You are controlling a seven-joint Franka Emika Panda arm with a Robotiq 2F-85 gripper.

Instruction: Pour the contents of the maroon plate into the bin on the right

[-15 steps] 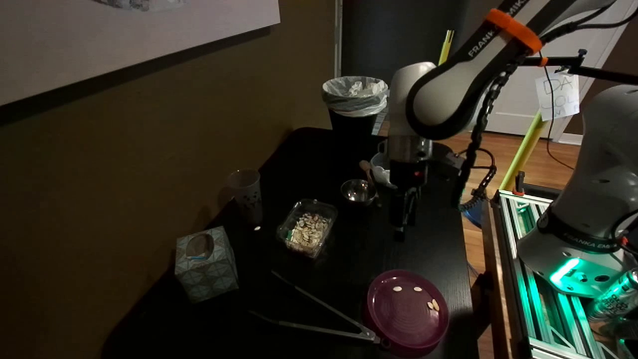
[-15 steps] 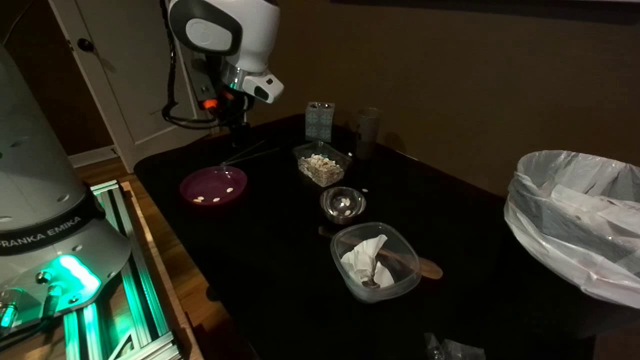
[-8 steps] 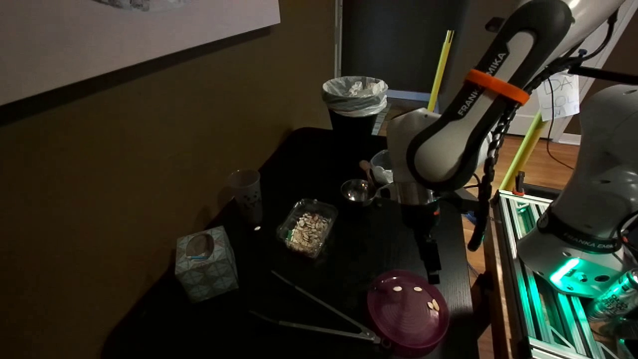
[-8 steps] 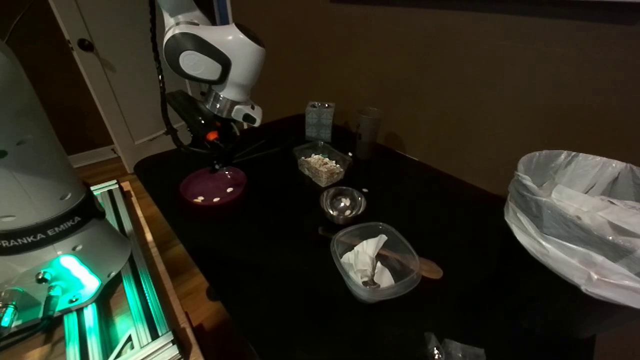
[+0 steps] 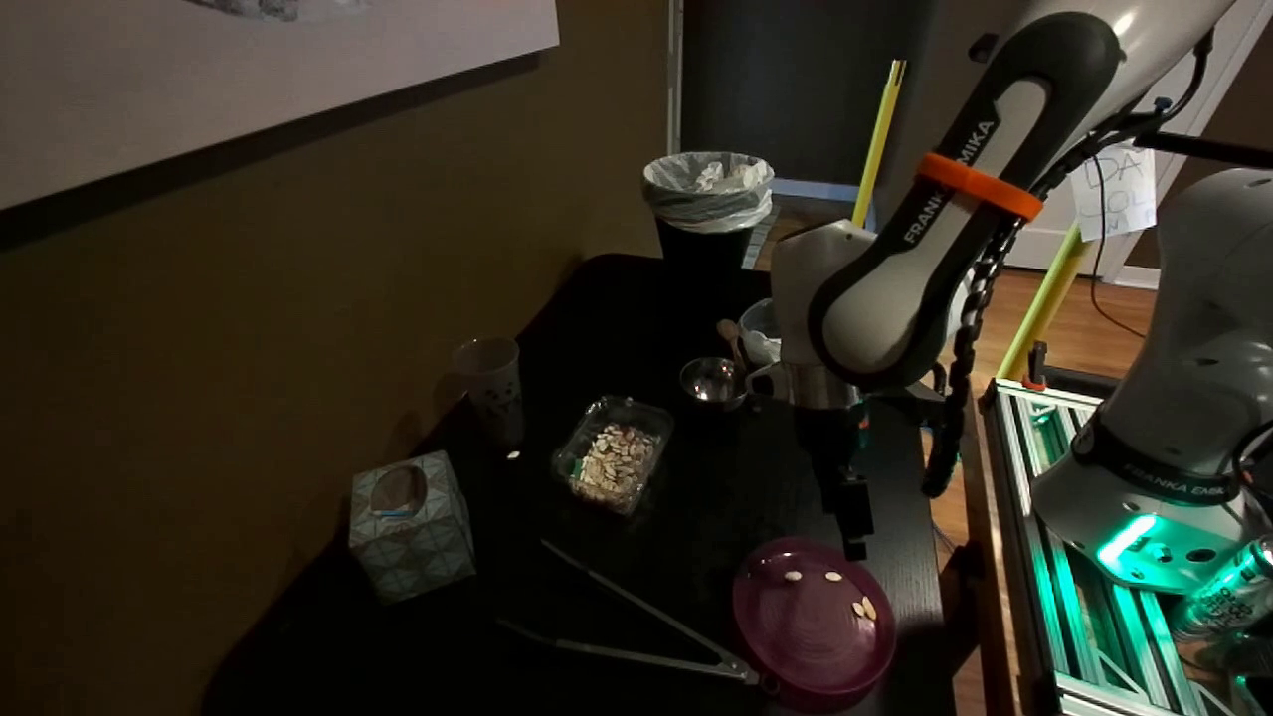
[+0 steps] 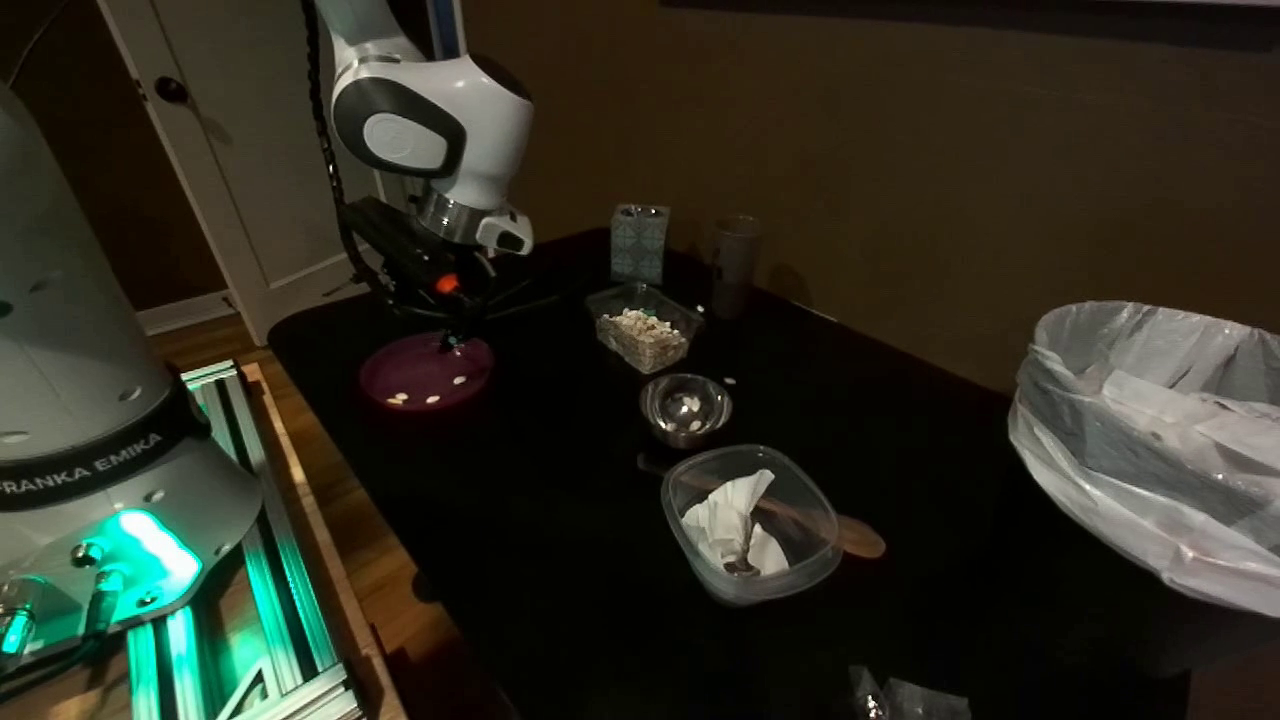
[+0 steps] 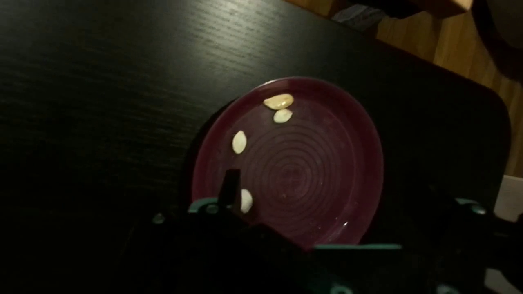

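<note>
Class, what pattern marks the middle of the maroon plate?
The maroon plate has concentric circles in its middle, clearest in the wrist view.

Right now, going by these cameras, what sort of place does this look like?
Probably a room in a home, though an office is possible: there's a door with a round knob, wood floor, and what looks like a tissue box on the dark table.

Exterior views opposed across table [image 5: 716, 487]; wrist above plate [image 7: 294, 163].
</note>
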